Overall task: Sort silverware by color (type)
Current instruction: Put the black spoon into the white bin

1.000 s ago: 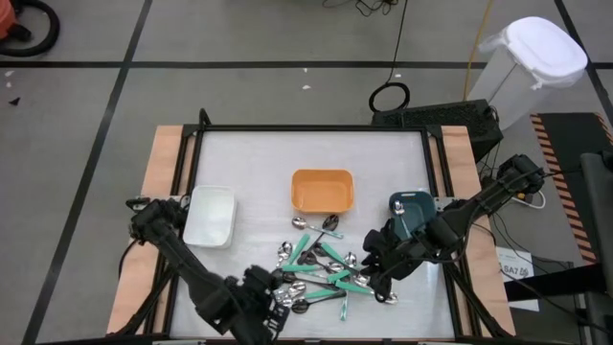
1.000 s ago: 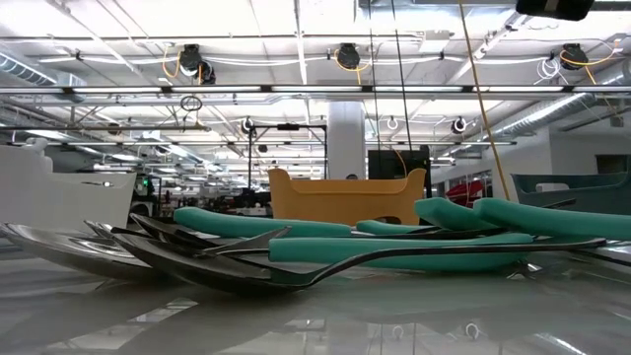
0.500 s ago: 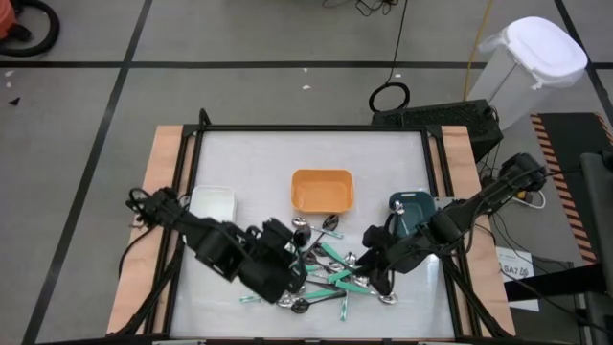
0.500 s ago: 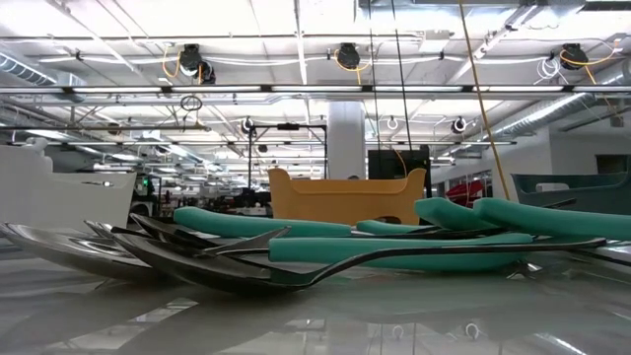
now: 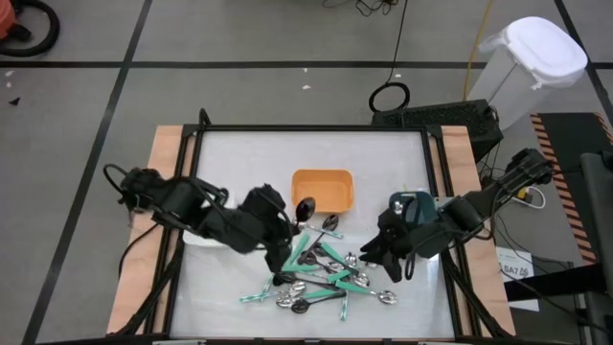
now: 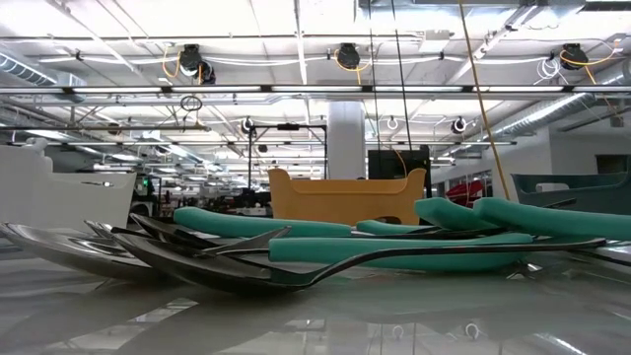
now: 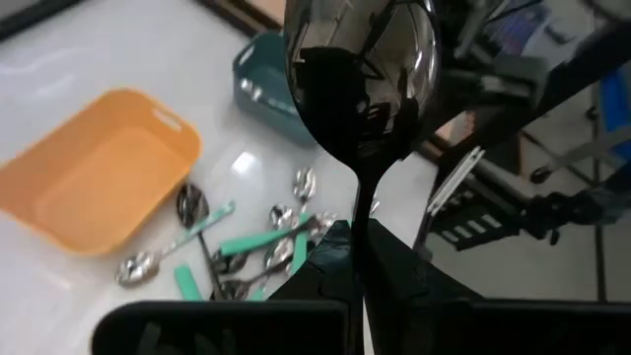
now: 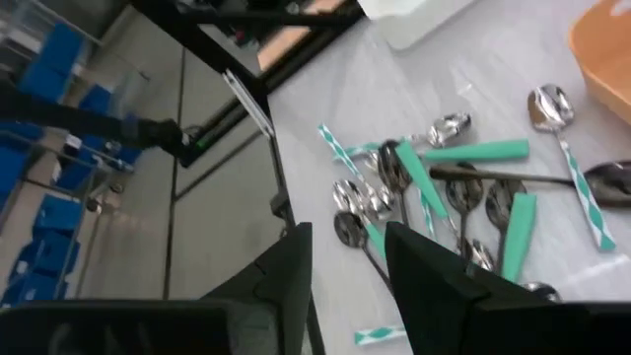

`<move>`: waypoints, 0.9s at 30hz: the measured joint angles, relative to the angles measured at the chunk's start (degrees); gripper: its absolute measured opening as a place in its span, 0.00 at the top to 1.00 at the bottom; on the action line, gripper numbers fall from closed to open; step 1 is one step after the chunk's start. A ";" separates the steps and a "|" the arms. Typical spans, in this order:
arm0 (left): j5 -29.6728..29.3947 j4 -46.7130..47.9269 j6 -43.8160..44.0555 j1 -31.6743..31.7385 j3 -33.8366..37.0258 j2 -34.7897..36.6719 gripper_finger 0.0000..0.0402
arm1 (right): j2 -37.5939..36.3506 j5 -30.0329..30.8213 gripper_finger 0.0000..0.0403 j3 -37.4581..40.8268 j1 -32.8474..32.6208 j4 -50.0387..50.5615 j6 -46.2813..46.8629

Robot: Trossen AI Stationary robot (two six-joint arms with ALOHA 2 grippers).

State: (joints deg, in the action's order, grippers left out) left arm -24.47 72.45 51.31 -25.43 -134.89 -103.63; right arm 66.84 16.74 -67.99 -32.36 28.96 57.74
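The silverware lies in a loose pile on the table's near middle: shiny spoons, several with teal handles. It also shows in the right wrist view. My left gripper hovers over the pile's far-left side, shut on an all-black spoon whose bowl is by the orange bin's near-left corner. My right gripper is open and empty above the pile's right edge, its two fingers apart. My left gripper pinches the black spoon by its thin handle between the two fingers. The handle's lower end is hidden between them. The spoon sticks out forward along the fingers, bowl outermost. It is lifted clear of the table and the pile.
The orange bin stands just beyond the pile. The dark teal bin is at the right, next to my right arm. The white bin at the left is mostly hidden under my left arm. The table beyond the bins is bare.
My left gripper has swung from the table's near edge, left of the pile, across it toward the orange bin and upward, carrying the black spoon lifted clear. My right gripper has drawn back slightly from the pile.
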 joint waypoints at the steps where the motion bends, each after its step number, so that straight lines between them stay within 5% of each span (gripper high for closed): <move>1: -0.02 0.08 -0.53 0.27 0.00 0.50 0.99 | -0.20 0.13 0.69 0.00 0.00 -0.44 -0.08; 9: 1.71 1.86 -6.19 0.96 0.00 3.72 0.99 | -0.45 1.55 0.69 0.00 0.00 -1.28 0.01; 18: -1.24 17.22 -2.73 0.96 0.00 7.32 0.99 | -0.44 4.46 0.69 0.00 0.00 -0.88 0.71; 27: -5.01 17.39 -7.11 2.33 2.20 14.56 0.99 | -0.43 6.27 0.69 0.00 0.02 -0.86 2.38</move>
State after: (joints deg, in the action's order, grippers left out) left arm -29.48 89.84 44.20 -23.10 -132.69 -89.07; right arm 66.41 23.01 -67.99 -32.34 28.10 60.12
